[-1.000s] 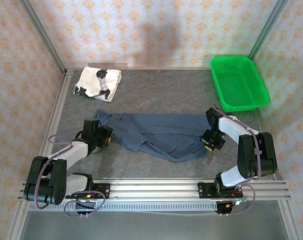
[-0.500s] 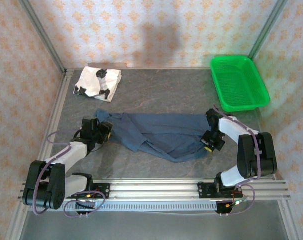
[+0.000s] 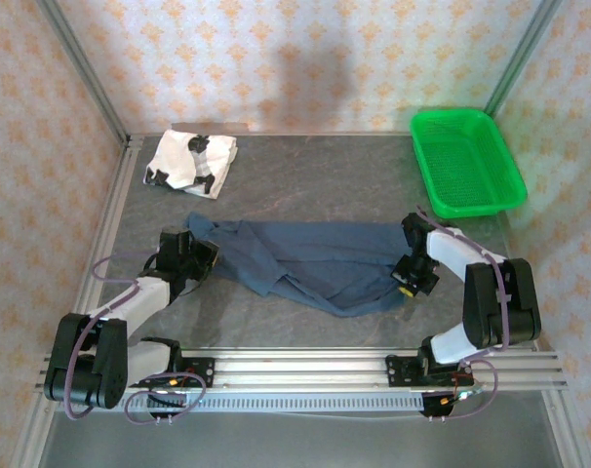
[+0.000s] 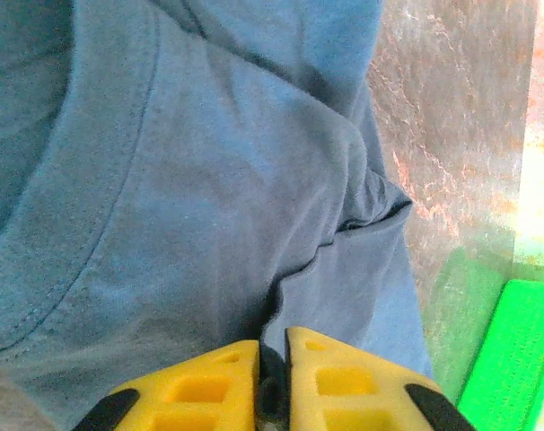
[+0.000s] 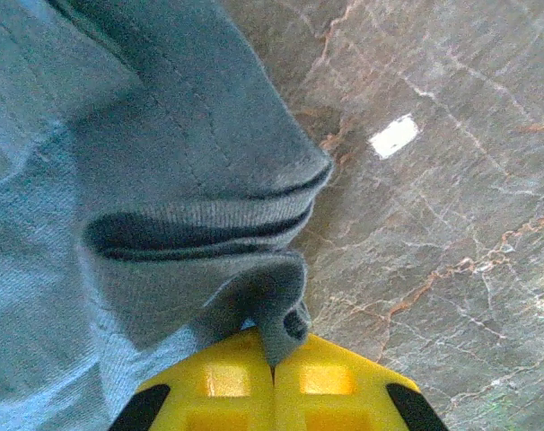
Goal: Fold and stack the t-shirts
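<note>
The navy shirt (image 3: 315, 263) lies crumpled across the middle of the tabletop (image 3: 325, 185). Your left gripper (image 4: 272, 359) is at the shirt's 9 o'clock end. Its two yellow fingers are almost together, and a thin bit of blue cloth looks pinched between them. Your right gripper (image 5: 274, 359) is at the shirt's 3 o'clock end. It is squeezed tight on a small rolled lump of the hem.

The white shirt (image 3: 191, 161) is already folded and sits at 11 o'clock on the tabletop, apart from the navy one. The green basket (image 3: 466, 166) is at 1 o'clock.

Here is what could go wrong. Both grips are on very little cloth. If you lift or pull fast, the cloth may slide out and the shirt will drop back in a heap. The left pinch looks the weaker one, so watch it first.

The shirt has many wrinkles and doubled layers. You may be holding one layer and not the other, and then the shirt will open up crooked.

If one arm pulls harder than the other, the shirt will twist and not go flat.

If you swing the shirt toward 11 o'clock too low, it could drag and mess up the folded white shirt.
</note>
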